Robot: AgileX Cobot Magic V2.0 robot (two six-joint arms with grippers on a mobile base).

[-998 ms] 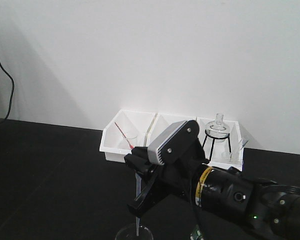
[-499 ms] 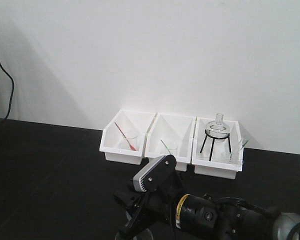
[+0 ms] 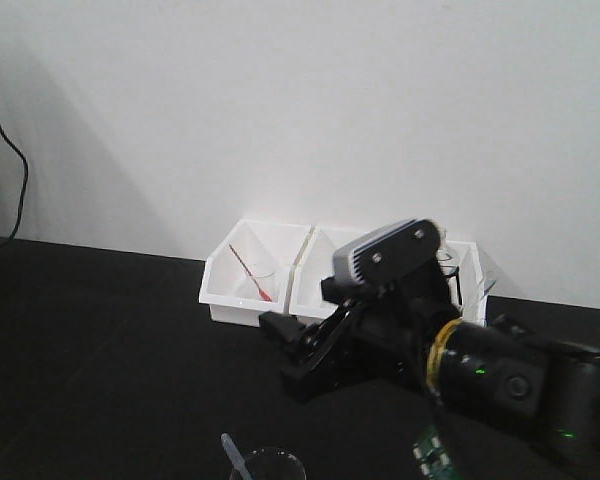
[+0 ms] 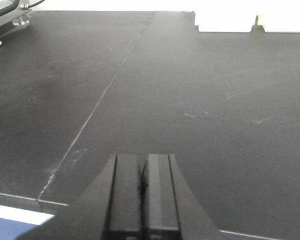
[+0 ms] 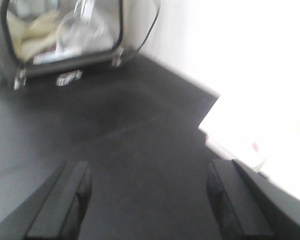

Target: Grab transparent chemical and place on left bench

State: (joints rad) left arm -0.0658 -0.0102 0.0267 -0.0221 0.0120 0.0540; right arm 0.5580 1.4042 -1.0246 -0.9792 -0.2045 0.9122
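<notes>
Both fingers (image 5: 70, 200) of the right gripper (image 5: 150, 202) are standing wide apart in the right wrist view, with nothing between them but bare black worktop. Over on the other arm, the left gripper (image 4: 144, 197) is showing its two black fingers pressed flat together, gripping nothing, and hanging low over the same dark surface. From the front, the right arm (image 3: 450, 360) is reaching in from the lower right, its grey camera housing (image 3: 390, 250) sitting in front of the middle and right white bins (image 3: 220, 285) and hiding most of them. Below and left of that gripper, the transparent chemical (image 3: 268, 465) is standing on the left bench (image 3: 100, 350) at the bottom edge of the front view, only its glass rim showing, with its pipette (image 3: 232, 455) leaning up to the left; it is sitting apart from the fingers. Inside the leftmost bin, a tiny beaker with a red stick (image 3: 250, 272) is resting against the plain white wall (image 3: 300, 110).
</notes>
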